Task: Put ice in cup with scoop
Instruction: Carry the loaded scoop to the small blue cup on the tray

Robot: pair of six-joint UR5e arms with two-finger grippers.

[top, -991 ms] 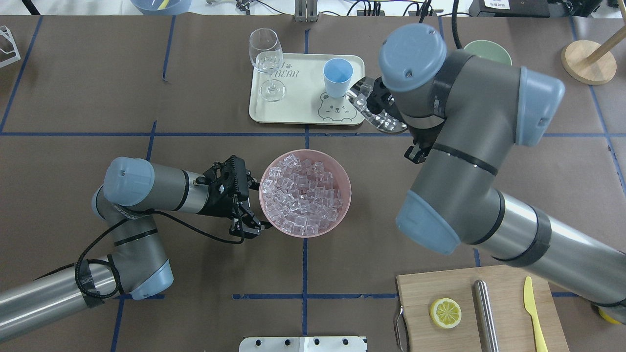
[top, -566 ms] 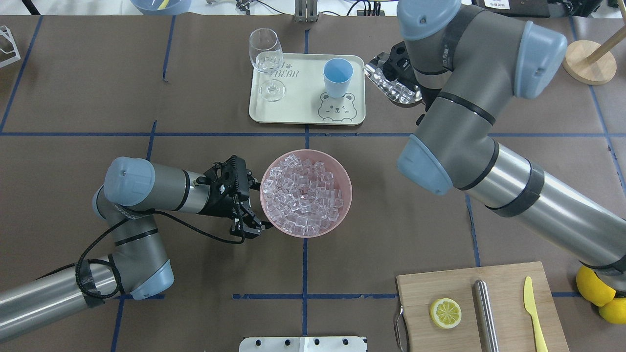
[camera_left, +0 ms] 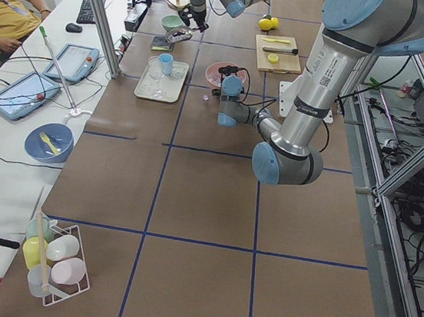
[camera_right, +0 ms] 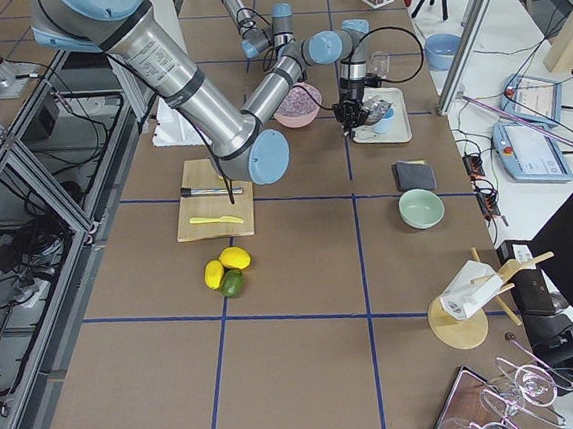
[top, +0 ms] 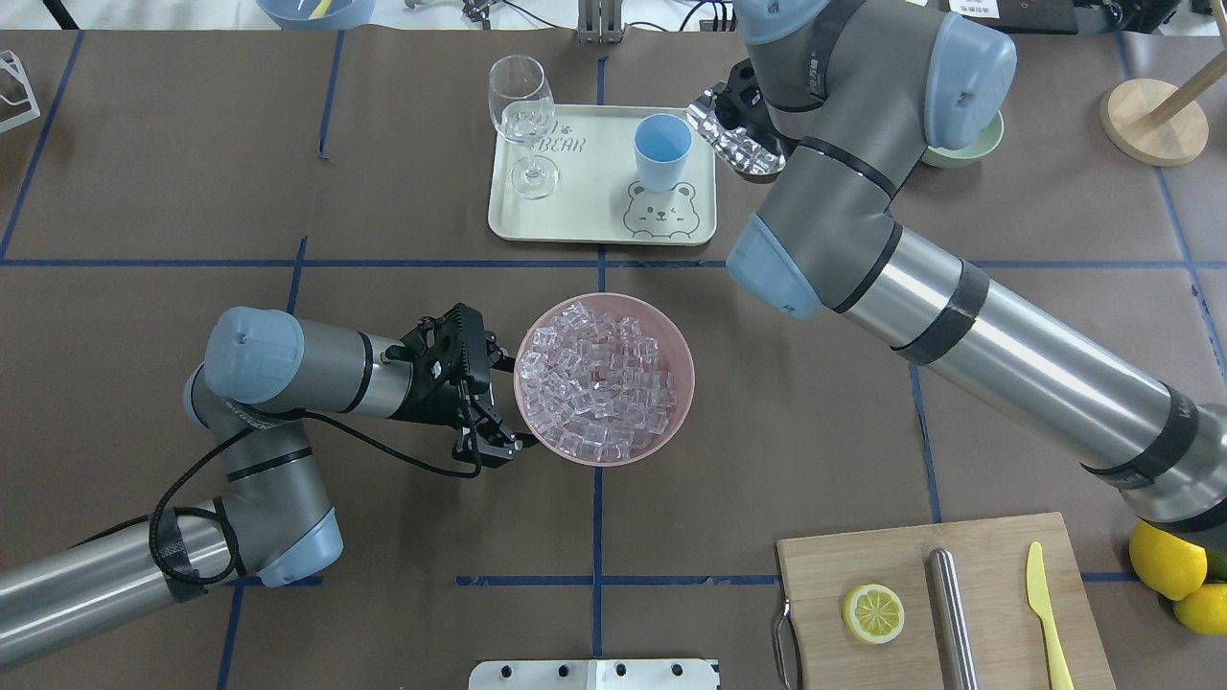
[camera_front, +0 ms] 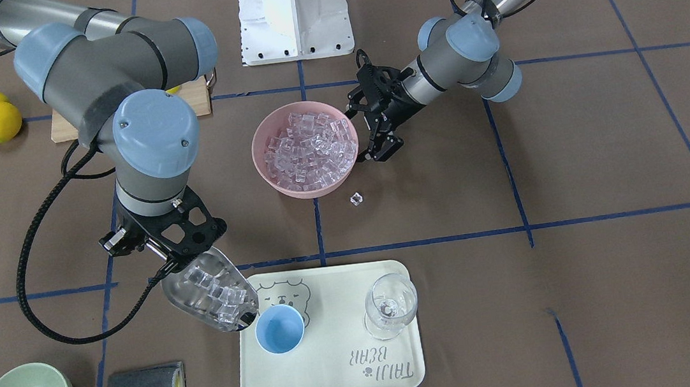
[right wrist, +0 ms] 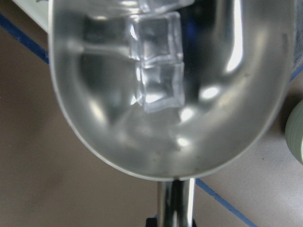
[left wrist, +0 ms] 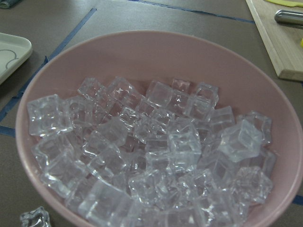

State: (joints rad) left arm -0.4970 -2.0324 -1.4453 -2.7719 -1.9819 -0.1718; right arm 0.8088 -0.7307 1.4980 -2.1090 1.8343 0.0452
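Brown paper worktop (camera_front: 571,150) ruled with blue tape, steel scoop (camera_front: 201,292) beside the cup (camera_front: 279,332).
Clamped by the right tool (camera_front: 166,251) at its short rod handle, the shiny trough-shaped scoop carries glassy cubes of ice (camera_front: 222,302), its lip just beside the smooth round light-blue cup on a cream tray (camera_front: 338,373). The left tool (camera_front: 381,145) sits at the rim of the pink bowl (camera_front: 260,164); it is wide open and holds nothing.
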